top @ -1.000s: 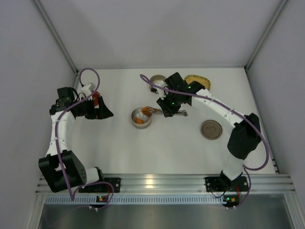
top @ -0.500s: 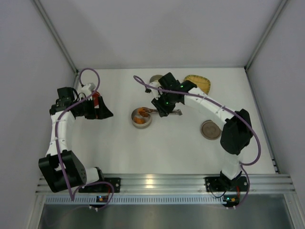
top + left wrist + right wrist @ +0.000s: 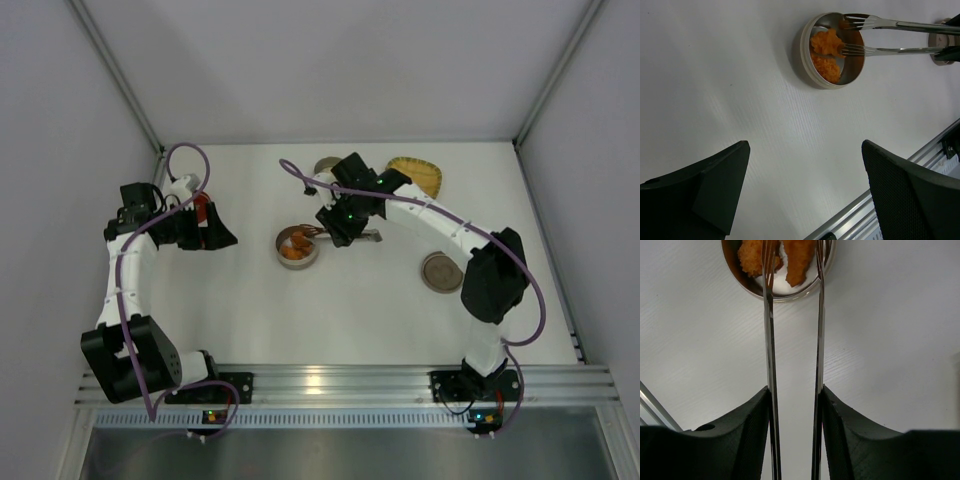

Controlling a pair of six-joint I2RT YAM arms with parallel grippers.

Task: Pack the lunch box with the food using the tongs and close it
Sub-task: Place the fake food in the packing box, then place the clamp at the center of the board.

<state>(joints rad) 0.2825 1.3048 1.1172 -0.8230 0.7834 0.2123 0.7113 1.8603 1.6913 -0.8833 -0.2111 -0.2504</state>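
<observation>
Two slim metal arms of the tongs (image 3: 769, 340) run straight out from the right gripper (image 3: 795, 400), whose dark fingers (image 3: 757, 415) press on their outer sides, so the tool is gripped around its middle. The arms stand parallel and apart. At their forked tips sits the round steel lunch box (image 3: 790, 296), and both tips reach over its rim. Several orange chunks of food (image 3: 755, 257) lie inside it, one chunk under the left tip and another between the two tips. Whether the tips pinch that piece cannot be told from the right wrist view. In the left wrist view the nearer fork of the tongs (image 3: 890, 49) rests on or just above the orange food (image 3: 826, 42), while the farther fork hangs over the box's far rim (image 3: 801, 50).

From above, the right gripper (image 3: 340, 225) sits just beside the lunch box (image 3: 297, 247) on its right. Behind the tool's handle end, farther right, lie a yellow woven tray (image 3: 418, 172) and a round grey lid (image 3: 443, 271), the lid well apart from the box. A second tin (image 3: 325, 164) shows partly behind the arm.

Well to the left of the tongs, the left gripper (image 3: 215, 232) hovers over bare table (image 3: 250, 310), fingers spread wide (image 3: 805, 150), grasping nothing.
</observation>
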